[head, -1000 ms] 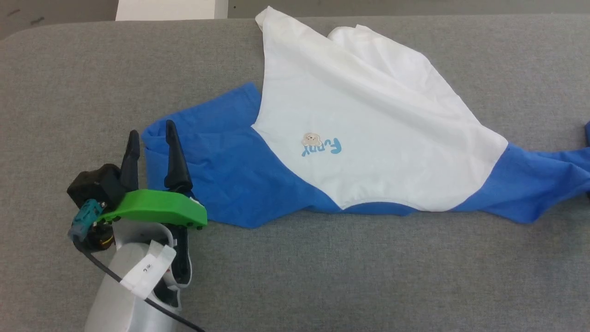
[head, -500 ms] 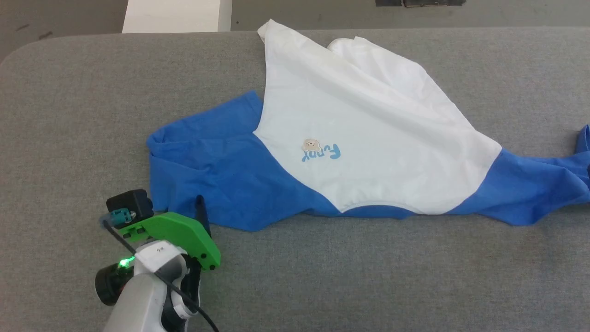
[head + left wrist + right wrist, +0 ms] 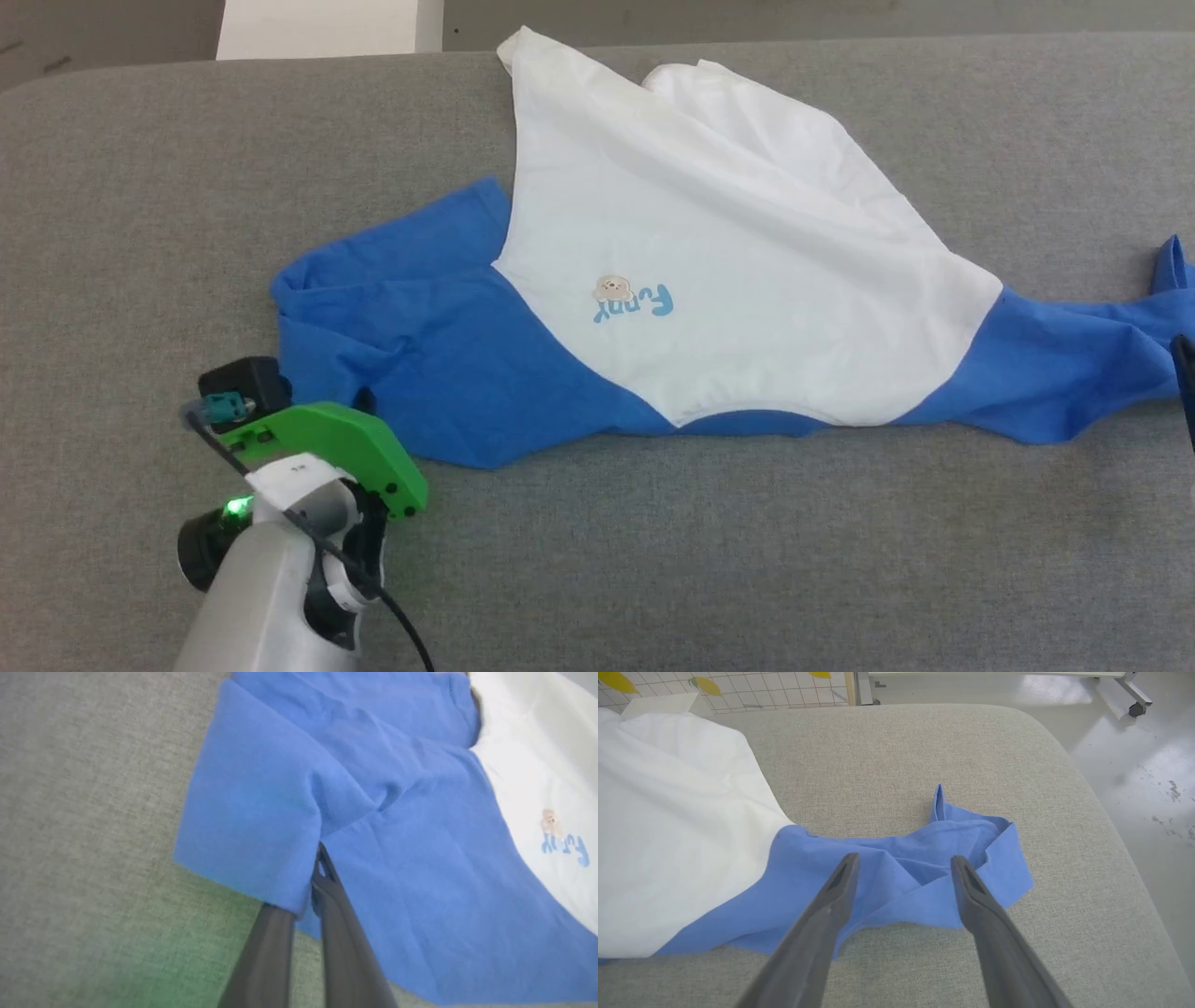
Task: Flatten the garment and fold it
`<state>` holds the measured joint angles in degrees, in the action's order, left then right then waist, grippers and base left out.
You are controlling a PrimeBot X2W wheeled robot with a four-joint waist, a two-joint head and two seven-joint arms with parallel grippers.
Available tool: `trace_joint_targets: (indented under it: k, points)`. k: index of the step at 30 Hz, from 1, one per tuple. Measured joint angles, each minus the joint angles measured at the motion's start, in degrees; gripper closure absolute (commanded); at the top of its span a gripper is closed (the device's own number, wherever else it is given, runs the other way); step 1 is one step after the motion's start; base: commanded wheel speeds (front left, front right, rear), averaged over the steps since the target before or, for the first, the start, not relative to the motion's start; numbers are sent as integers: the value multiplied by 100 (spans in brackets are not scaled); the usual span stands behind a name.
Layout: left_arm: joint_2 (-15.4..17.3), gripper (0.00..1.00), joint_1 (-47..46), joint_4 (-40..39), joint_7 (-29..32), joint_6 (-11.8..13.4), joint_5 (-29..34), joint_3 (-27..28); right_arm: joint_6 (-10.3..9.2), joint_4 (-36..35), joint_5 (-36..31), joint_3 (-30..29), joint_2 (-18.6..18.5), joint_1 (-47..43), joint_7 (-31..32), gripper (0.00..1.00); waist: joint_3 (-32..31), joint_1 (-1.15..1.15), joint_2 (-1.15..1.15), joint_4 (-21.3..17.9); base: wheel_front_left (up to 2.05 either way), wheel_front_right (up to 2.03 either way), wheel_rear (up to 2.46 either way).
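While your left gripper (image 3: pixel 310 882) pinches the near edge of the left blue sleeve (image 3: pixel 420 345) of the garment (image 3: pixel 728 280), fingers drawn tight together on the cloth, your right gripper (image 3: pixel 905 859) hangs spread wide over the crumpled right sleeve (image 3: pixel 924 877), holding nothing. Beyond them the white body (image 3: pixel 747 215) lies across the middle of the grey table (image 3: pixel 653 560), chest logo (image 3: pixel 633 299) up, rumpled and skewed, its far corner (image 3: pixel 527 56) reaching the table's far edge. You're near the start, I judge: flattening is barely begun and no fold is made.
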<state>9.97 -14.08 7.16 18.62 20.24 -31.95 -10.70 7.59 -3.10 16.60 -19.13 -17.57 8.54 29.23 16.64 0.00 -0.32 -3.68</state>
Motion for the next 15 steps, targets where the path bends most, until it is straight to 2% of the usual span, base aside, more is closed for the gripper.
trace_joint_targets:
  k: [3,6,13,14,15]
  points:
    - [20,100,-85,-108,-318,-10,-66,227,0,29,-5,5,24,-49,-1,0,-3,0,0,26,0,0,0]
    - [196,100,-271,-223,-567,-8,-65,468,0,53,-35,46,35,-50,-1,0,-10,0,0,73,0,0,0]
    - [359,100,-329,57,-404,26,-178,671,0,96,-42,224,55,-49,-12,0,15,0,0,89,0,0,0]
    - [341,89,-323,124,-408,26,-226,701,0,115,-42,255,55,-49,-35,0,22,0,0,81,0,0,0]
    - [322,60,-323,162,-404,25,-291,722,0,129,-42,285,56,-49,-51,0,24,0,0,70,0,0,0]
